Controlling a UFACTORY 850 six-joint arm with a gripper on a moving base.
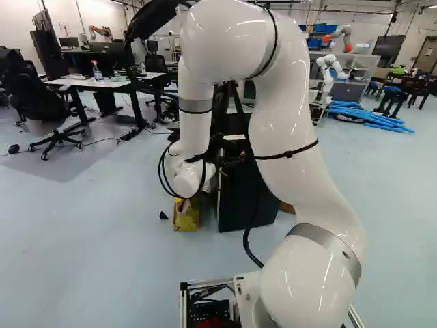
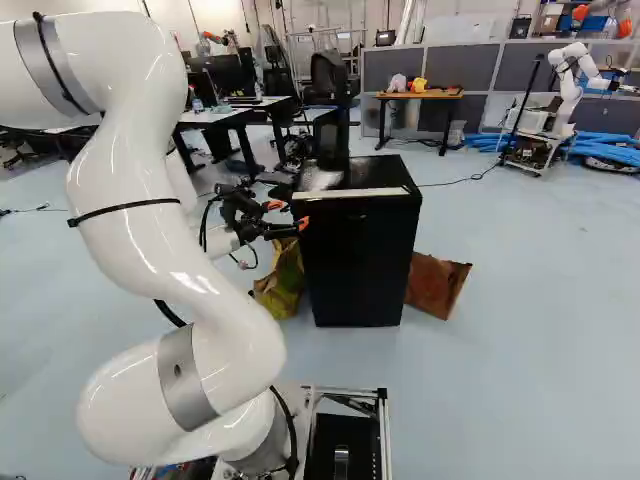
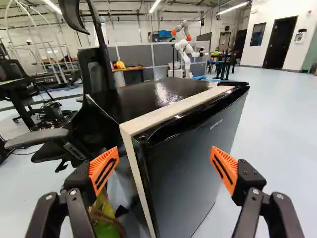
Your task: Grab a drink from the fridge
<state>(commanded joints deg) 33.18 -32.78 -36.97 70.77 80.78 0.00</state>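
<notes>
Standing tall ahead of the hand (image 2: 289,214), the fridge (image 2: 360,265) is longest up and down. Its door (image 3: 193,163) faces back at a slant toward the hand, whose fingers (image 3: 103,168) are wide apart.

Straight ahead of the parted jaws, the way is blocked by the black fridge (image 3: 185,168), whose near upright corner is seen between them. Passage is offered above its flat top (image 3: 161,96). Open room is also left out from its front face, on the side turned to the base. Beside the fridge, low down under the jaws, the way is obstructed by a yellow-green bag (image 2: 282,280); the opposite side is narrowed at floor level by a brown bag (image 2: 437,285). Beyond the fridge's side wall, further reach is hindered by a black office chair (image 3: 94,89) and its armrest (image 3: 37,138).
</notes>
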